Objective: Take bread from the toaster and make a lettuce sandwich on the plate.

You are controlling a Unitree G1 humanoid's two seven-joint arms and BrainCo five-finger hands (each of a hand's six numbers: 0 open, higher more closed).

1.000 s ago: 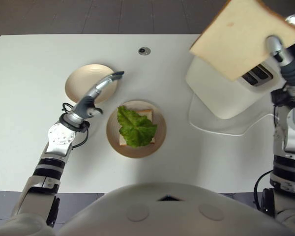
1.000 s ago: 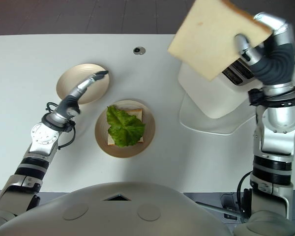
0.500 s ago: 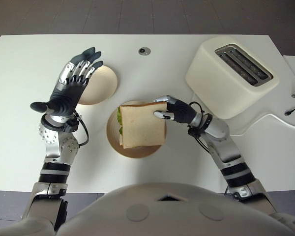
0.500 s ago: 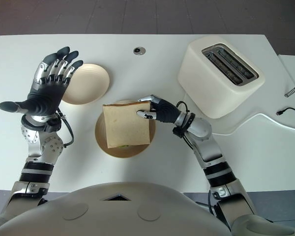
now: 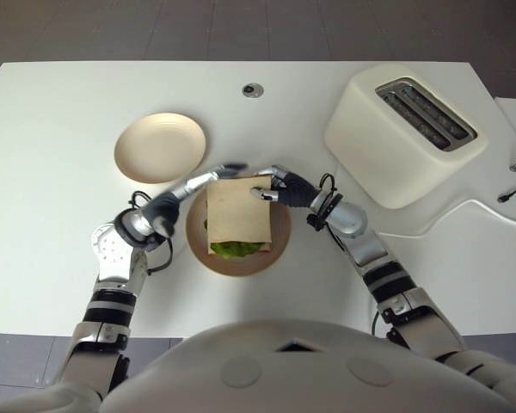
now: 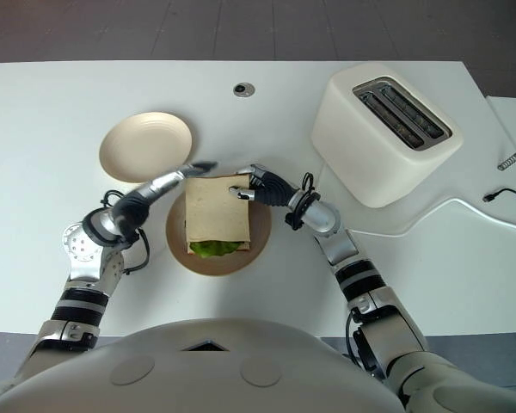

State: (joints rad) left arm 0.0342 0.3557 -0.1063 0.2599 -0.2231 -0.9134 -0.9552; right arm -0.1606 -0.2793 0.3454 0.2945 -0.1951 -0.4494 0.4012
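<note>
On white table (image 5: 52, 129): toaster (image 5: 396, 142), plate (image 5: 281, 237); tiled floor (image 5: 155, 26) beyond.

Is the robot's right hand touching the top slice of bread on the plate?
Touching. In the left eye view the right hand has its fingertips closed on the far right corner of the top slice, with no gap.

The top slice (image 5: 239, 213) of pale bread lies over the sandwich, nearly square and flat, covering the middle of the round tan plate (image 5: 281, 231) at the front centre of the table. Green lettuce (image 5: 237, 249) peeks from under its near edge (just a ruffled strip). The cream toaster (image 5: 387, 151) stands upright, well apart toward the right rear, its two dark slots facing up.
</note>
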